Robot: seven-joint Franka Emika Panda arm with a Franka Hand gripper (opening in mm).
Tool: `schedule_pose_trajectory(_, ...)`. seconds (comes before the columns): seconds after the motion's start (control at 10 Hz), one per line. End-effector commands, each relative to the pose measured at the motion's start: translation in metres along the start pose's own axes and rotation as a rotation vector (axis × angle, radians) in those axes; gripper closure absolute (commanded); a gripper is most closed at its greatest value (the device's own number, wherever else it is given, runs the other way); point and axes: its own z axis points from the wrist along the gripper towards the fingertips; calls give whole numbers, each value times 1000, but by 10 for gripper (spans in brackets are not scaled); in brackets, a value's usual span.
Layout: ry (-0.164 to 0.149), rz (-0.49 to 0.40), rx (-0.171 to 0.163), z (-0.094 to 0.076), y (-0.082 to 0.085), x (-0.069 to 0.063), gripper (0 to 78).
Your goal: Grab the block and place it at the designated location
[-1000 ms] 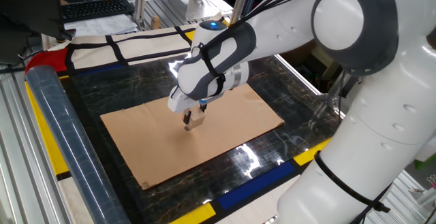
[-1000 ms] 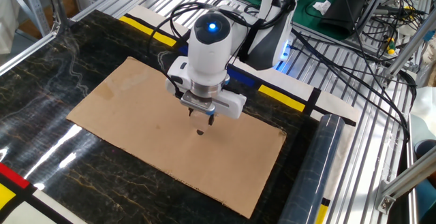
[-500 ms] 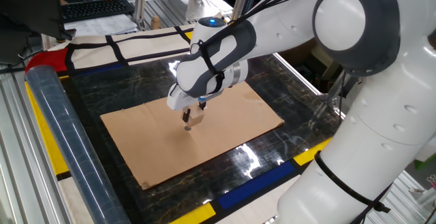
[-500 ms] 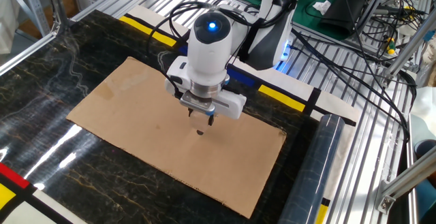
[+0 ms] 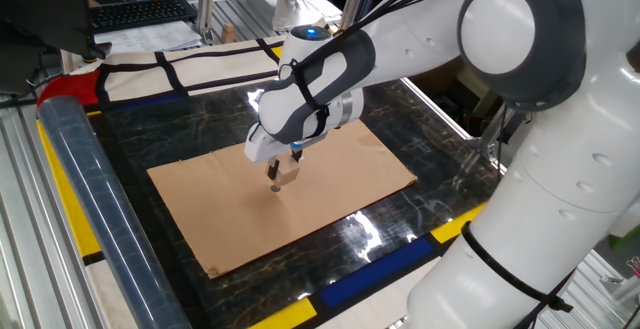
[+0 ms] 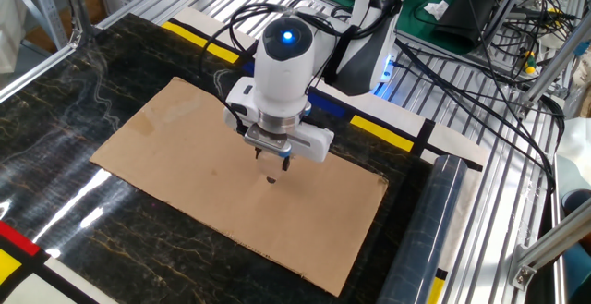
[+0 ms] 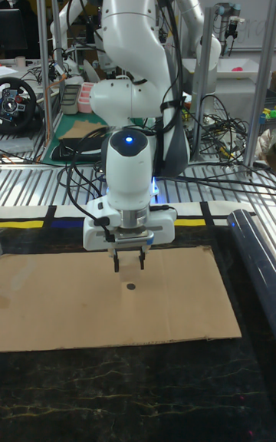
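Where the white arm (image 5: 520, 89) reaches over the dark marbled counter (image 6: 83, 91), you will find it pointing its wrist straight down, a blue light lit on the top of the wrist housing. Beneath the end effector and spreading to all sides of it lies the big flat brown cardboard sheet (image 6: 185, 147), flat on the counter.

The end effector (image 5: 283, 177) hangs clear of the sheet, not touching it. Its two dark fingers (image 7: 116, 262) stand a small way apart, and in one fixed view a pale tan piece, the block (image 5: 288, 172), sits between them at the tips. You should record the end effector as clamped on the block, with the block carried off the cardboard. In the tall fixed view the block cannot be told from the brown sheet behind it.

The designated location (image 6: 271, 178), a tiny round black dot on the cardboard, lies just below the fingertips in both the other fixed view and the tall fixed view. Block and dot are apart; bare cardboard shows between the fingertips and the mark.
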Motion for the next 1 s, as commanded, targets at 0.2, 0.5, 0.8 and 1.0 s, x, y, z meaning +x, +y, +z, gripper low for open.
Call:
schedule_pose_trajectory(0.2, -9, -3, 1, 3, 1, -2, 765)
schedule_pose_trajectory(0.5, -10, -6, 0, 3, 1, -2, 765)
schedule_pose_trajectory(0.8, -10, -4, 0, 3, 1, -2, 765)
schedule_pose_trajectory(1.0, -12, -5, 1, 3, 1, -2, 765)
